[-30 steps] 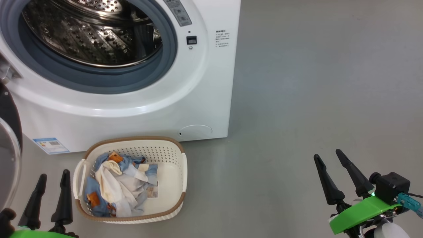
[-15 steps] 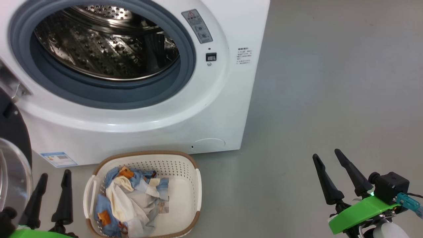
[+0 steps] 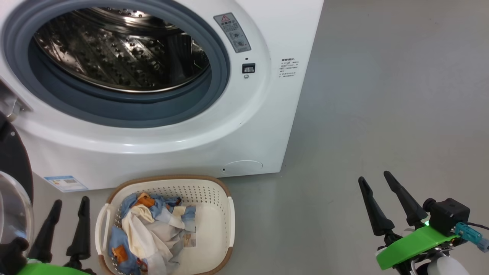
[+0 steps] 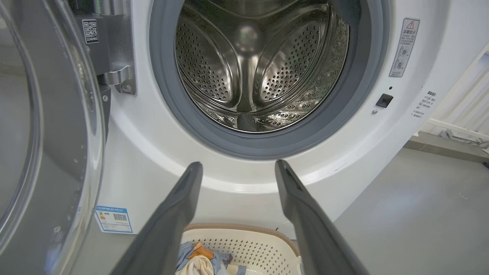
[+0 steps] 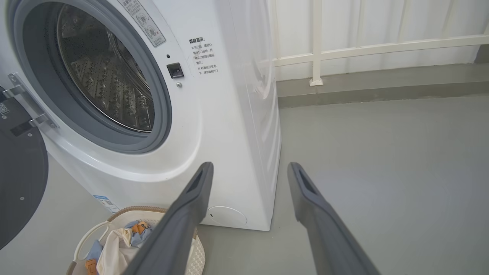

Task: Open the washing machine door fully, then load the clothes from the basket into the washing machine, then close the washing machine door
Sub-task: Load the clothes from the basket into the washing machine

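Left jaws: yours stand spread wide with nothing held; long, dark, tapered matte fingers (image 4: 174, 221).
Basket (image 3: 168, 178): cream perforated plastic, brown woven-look rim, rounded rectangle; just right of your left jaws.
Clothes (image 3: 149, 229): soft crumpled blue, cream and white heap inside the basket.
Right jaws: also wide apart and empty, over smooth grey floor (image 3: 382, 95), well right of the basket.
Washing machine (image 3: 237, 130): glossy white box ahead of both jaws; grey rubber gasket (image 4: 162, 76), perforated steel drum (image 4: 214, 57).
Door (image 3: 17, 156): swung open, glossy black, bulging clear glass; left of your left jaws.
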Controlling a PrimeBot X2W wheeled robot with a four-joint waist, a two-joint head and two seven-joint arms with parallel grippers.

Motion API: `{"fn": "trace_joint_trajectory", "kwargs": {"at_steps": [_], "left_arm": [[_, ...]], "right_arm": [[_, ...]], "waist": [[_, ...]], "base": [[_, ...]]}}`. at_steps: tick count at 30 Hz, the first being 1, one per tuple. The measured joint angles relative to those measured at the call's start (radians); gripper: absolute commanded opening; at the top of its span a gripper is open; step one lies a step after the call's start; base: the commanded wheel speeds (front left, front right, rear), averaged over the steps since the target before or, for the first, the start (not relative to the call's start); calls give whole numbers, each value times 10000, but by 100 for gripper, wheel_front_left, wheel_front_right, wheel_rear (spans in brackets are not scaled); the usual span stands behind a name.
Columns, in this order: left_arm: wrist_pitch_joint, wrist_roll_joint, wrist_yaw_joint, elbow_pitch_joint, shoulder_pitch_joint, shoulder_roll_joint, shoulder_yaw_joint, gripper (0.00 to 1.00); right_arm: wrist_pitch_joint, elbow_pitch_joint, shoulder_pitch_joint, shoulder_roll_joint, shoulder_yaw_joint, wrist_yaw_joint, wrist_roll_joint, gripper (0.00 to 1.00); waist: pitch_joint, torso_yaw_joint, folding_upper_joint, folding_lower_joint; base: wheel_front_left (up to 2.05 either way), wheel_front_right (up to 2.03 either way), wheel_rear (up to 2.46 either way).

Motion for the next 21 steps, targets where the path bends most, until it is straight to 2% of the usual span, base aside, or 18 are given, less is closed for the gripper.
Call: {"fn": "trace_joint_trajectory", "kwargs": {"at_steps": [12,16,21], "left_arm": [[0,-6,0,1371,-635,-500,-1181,100],[2,104,0,2418,-1160,-571,-1523,100],[4,334,0,4395,-2212,-639,-2328,100]], "right_arm": [[0,-123,-267,359,-4,0,-224,100],[0,-217,-541,497,-2,0,-326,100],[0,-276,-858,713,23,0,-531,100]], "waist": [[736,48,0,0],[1091,52,0,0],[1675,19,0,0]], "base": [[0,0,0],[0,0,0],[0,0,0]]}}
